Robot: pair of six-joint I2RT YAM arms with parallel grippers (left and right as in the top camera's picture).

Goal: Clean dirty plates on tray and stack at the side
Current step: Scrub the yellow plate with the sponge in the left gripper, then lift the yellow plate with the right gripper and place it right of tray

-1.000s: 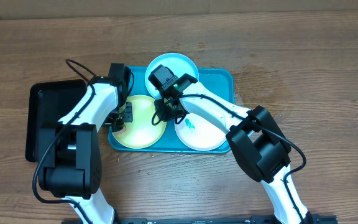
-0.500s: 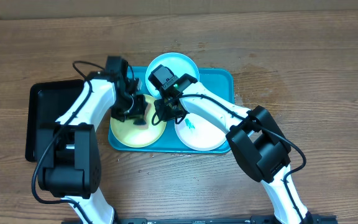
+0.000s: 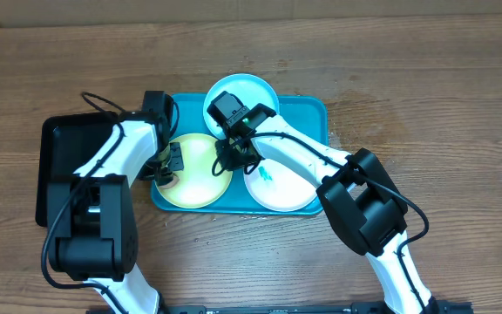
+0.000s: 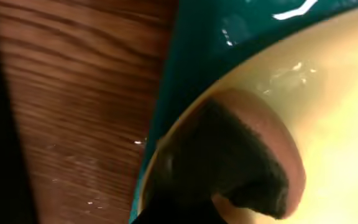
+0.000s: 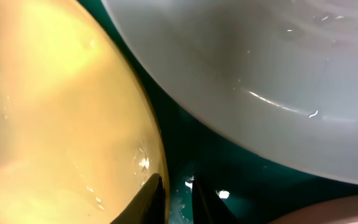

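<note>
Cleaning step, most likely, on the yellow-green plate (image 3: 200, 179), lying at the left end of the turquoise tray (image 3: 309, 116) next to the white plate (image 3: 283, 194) and light blue plate (image 3: 255, 87). Down at its left rim, left claw (image 3: 167, 167), with a dark, pink-edged pad (image 4: 229, 155) touching that rim; seemingly pinching the pad, cannot tell how far spread. Low between yellow-green and white plates, right claw (image 3: 233, 160), tips close with a thin gap just beside the yellow-green rim; cannot tell whether gripping. Next, probably: sweep the pad across the plate face, steady the rim, then lift out and stack on the worktop (image 3: 408, 70) beside the tray. No stacking yet.
</note>
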